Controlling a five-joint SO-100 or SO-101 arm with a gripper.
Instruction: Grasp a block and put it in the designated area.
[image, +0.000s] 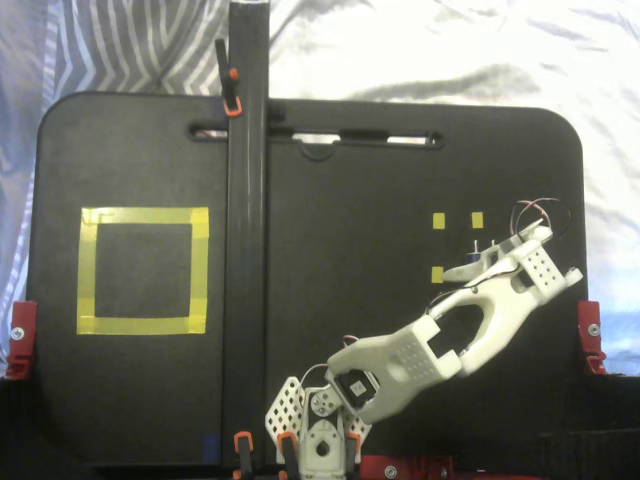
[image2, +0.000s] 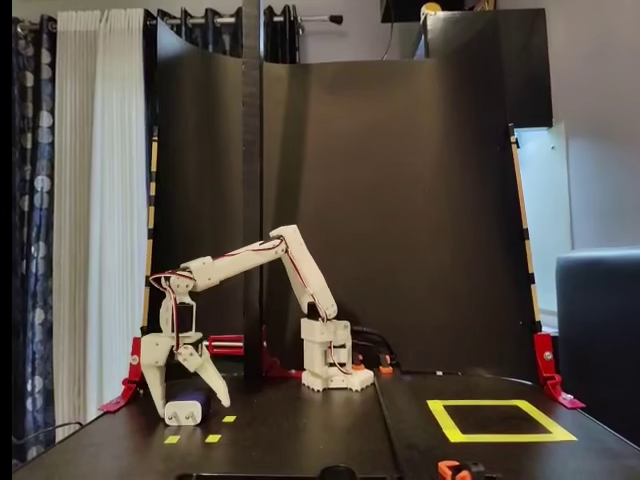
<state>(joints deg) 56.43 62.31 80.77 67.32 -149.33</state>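
Black tabletop (image2: 300, 430): open gripper (image2: 184, 400) straddling blue block (image2: 187, 408); best lowered squarely, closed across block's sides, then lifted toward yellow-taped designated area (image2: 500, 421)

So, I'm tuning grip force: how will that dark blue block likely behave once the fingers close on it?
The block looks like a rigid, rounded box, so it should probably hold its shape. Its smooth rounded sides might slip if squeezed off-centre. It lies flat and low between the open gripper fingers, so tipping or rolling seems unlikely. It is probably light.
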